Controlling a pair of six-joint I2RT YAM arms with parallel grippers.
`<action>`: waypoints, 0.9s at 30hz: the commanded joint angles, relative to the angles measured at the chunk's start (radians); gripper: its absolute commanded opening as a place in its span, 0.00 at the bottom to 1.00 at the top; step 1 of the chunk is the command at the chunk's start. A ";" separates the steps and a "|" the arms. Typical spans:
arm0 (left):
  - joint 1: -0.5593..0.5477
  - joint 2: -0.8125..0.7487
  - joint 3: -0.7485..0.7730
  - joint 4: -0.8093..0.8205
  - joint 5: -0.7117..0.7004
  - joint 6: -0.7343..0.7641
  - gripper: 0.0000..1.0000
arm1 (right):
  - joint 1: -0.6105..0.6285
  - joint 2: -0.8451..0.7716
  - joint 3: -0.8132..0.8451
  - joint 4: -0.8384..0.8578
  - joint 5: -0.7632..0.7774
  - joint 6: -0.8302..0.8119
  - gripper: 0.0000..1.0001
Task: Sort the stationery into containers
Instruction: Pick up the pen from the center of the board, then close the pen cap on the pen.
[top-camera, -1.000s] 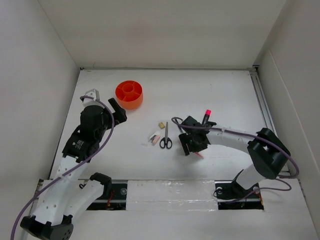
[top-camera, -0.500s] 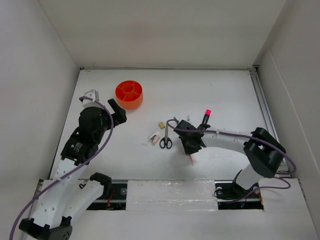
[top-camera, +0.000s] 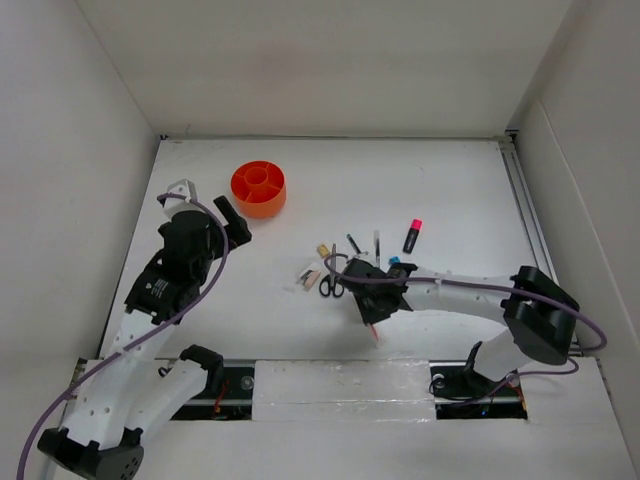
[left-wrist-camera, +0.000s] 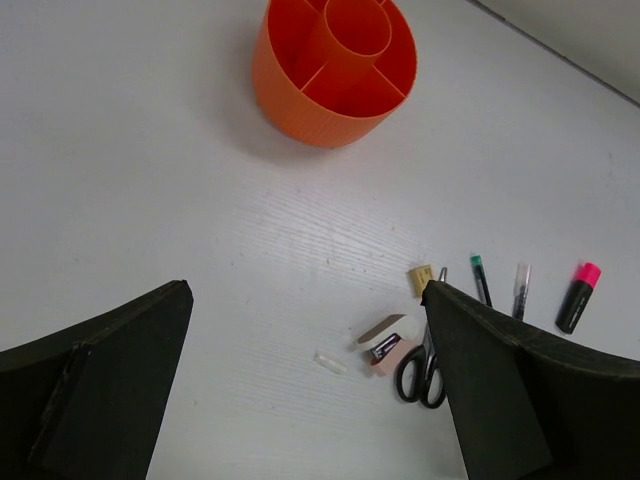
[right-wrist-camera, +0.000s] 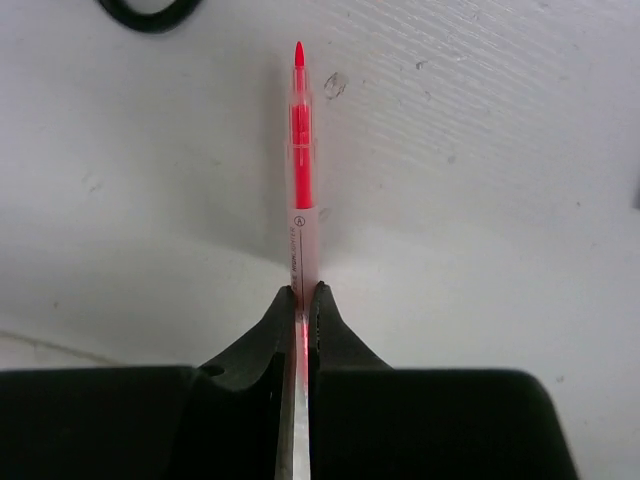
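Observation:
My right gripper (top-camera: 370, 310) is shut on the thin pink pen (right-wrist-camera: 299, 150). The pen juts straight out past its fingertips (right-wrist-camera: 322, 303), just above the table. The black-handled scissors (top-camera: 331, 283) lie right beside that gripper's left side. Behind it lie two slim dark pens (top-camera: 353, 243), a pink-capped marker (top-camera: 411, 235) and a blue-capped marker (top-camera: 393, 262). A tan eraser (top-camera: 323, 249) and white and pink erasers (top-camera: 310, 275) lie left of the scissors. The round orange tub (top-camera: 258, 188) stands at the back left. My left gripper (top-camera: 207, 203) hangs open and empty beside it.
White walls enclose the table on three sides. A metal rail (top-camera: 528, 215) runs along the right edge. In the left wrist view a small clear piece (left-wrist-camera: 330, 362) lies on the table left of the erasers (left-wrist-camera: 385, 345).
My right gripper has shut on the pink pen and shifted left toward the scissors, uncovering the dark pens and blue-capped marker. The left arm has barely moved.

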 joint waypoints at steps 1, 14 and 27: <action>-0.003 0.055 0.042 -0.067 -0.031 -0.071 1.00 | 0.014 -0.134 0.094 -0.114 0.067 0.021 0.00; -0.003 0.173 -0.147 -0.008 0.122 -0.465 0.97 | 0.014 -0.363 0.172 -0.073 0.168 -0.154 0.00; -0.491 0.504 0.045 -0.353 -0.237 -1.073 1.00 | 0.005 -0.579 0.163 -0.035 0.147 -0.234 0.00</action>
